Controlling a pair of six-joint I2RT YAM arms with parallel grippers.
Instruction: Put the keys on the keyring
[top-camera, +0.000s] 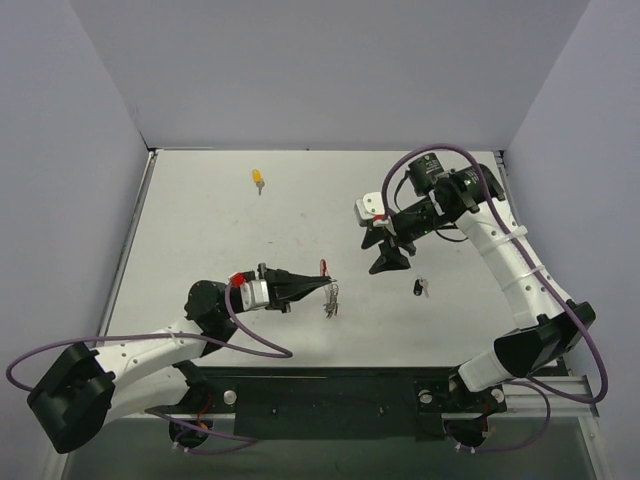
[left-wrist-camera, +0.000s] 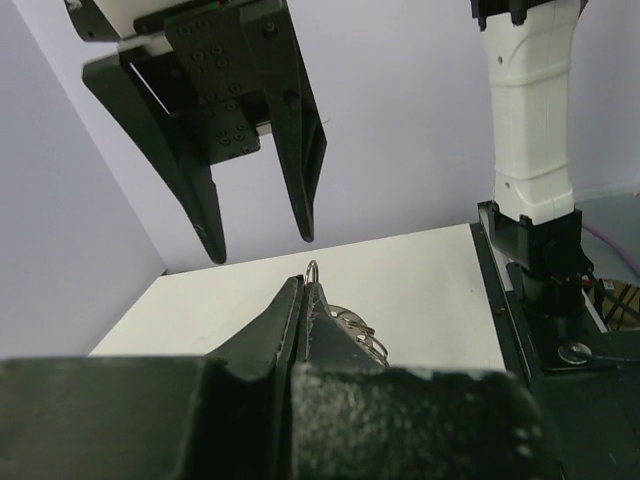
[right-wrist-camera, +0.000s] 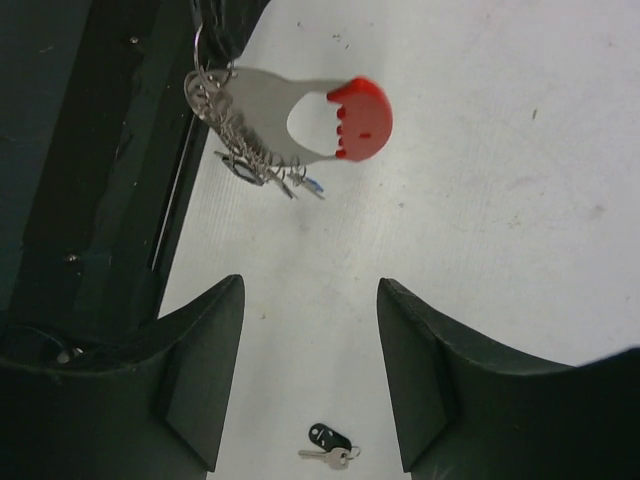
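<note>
- The left gripper (top-camera: 327, 286) reaches out high over the white desk (top-camera: 200, 230). Its black fingers (left-wrist-camera: 265, 335) are pressed together on the small silvery wire keyring (right-wrist-camera: 205, 85) — the ring's top loop pokes up just past the fingertips in the left wrist view.
- From that ring hang a flat pale tag with a round red plastic end (right-wrist-camera: 360, 118) and a cluster of small metal pieces (right-wrist-camera: 250, 160). We think a coloured key may sit among them, but the view is too blurred to tell.
- The right gripper (top-camera: 388, 258) hovers near the keyring, apart from it, with its dark fingers (right-wrist-camera: 200, 370) partly open.
- A tiny silver key with a black fob beside it lies flat on the desk near the right gripper, showing between its fingers in the right wrist view.
- A tiny key with a yellow plastic head (top-camera: 259, 179) lies far back on the desk — well apart from both arms.
</note>
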